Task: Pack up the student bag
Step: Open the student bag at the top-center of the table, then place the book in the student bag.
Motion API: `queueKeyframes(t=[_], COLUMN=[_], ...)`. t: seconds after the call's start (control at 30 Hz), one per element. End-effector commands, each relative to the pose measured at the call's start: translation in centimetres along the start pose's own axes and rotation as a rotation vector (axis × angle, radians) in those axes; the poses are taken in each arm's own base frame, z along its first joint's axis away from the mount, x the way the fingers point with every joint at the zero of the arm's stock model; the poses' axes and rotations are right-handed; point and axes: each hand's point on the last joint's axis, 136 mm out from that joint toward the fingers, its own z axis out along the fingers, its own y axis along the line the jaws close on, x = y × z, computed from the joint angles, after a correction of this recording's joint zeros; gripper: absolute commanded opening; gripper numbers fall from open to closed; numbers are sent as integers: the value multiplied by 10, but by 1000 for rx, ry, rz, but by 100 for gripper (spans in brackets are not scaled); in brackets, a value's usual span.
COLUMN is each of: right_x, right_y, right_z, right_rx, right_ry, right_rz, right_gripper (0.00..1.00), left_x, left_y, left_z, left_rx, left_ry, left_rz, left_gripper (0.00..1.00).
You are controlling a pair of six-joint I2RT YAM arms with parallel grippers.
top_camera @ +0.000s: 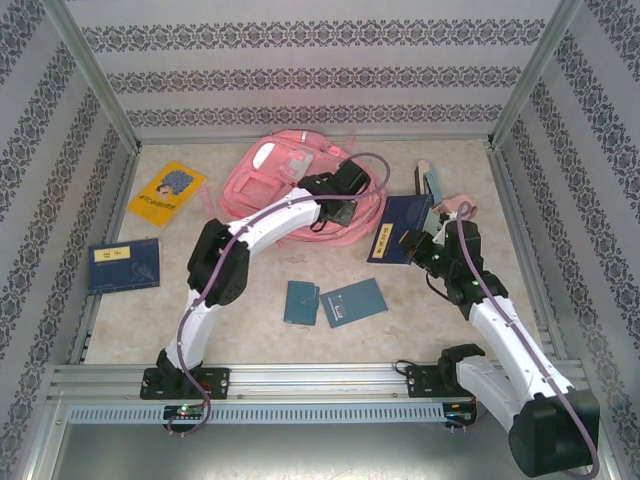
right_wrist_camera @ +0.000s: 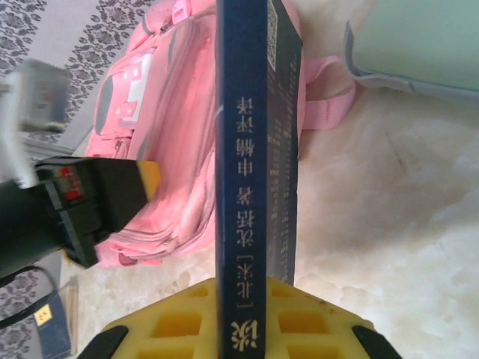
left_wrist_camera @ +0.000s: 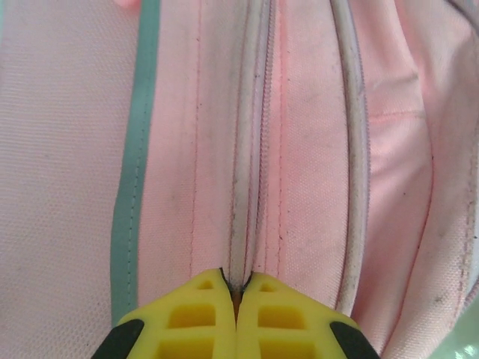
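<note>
The student bag, a big pink backpack, lies flat at the back middle of the table. My left gripper rests on its right side. In the left wrist view, the left gripper is shut, and its yellow fingertips pinch the white-piped zipper seam of the bag. My right gripper is shut on a dark blue book just right of the bag. In the right wrist view, the book stands spine-up between the pads of the right gripper, with the bag beyond it.
A yellow book and a blue book lie at the left. Two small blue booklets lie in the front middle. A pale green item and a small pink item sit at the back right. Patterned walls enclose the table.
</note>
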Motion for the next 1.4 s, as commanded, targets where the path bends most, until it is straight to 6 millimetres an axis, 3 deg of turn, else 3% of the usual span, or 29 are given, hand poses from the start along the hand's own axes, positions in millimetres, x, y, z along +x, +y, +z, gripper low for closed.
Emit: queueKeyframes(t=[0.0,0.23,0.53,0.83,1.03,1.37], right_x=[-19,-30,-43,-36,-30,-2], right_y=[30,59,86,136,166,184], right_z=[3,24,57,115,154,223], right_rx=[-137,-266,-327,-423,-509,-538], right_ry=[-47,-4,-11,2,34,102], right_rz=[22,94,146,163,194,258], right_gripper=[0,0,0,0,0,0], left_x=[-33,-50,-69,-92,-104,-107], left_y=[19,38,66,88,85,77], left_z=[-63,-107,-136,-153,-159,-156], left_rx=[37,149,299,431,502,548], left_ry=[-120,-209,-276,-317,-318,-294], left_rz=[-110,-234,-412,-493,-501,-515], left_gripper=[0,0,0,0,0,0])
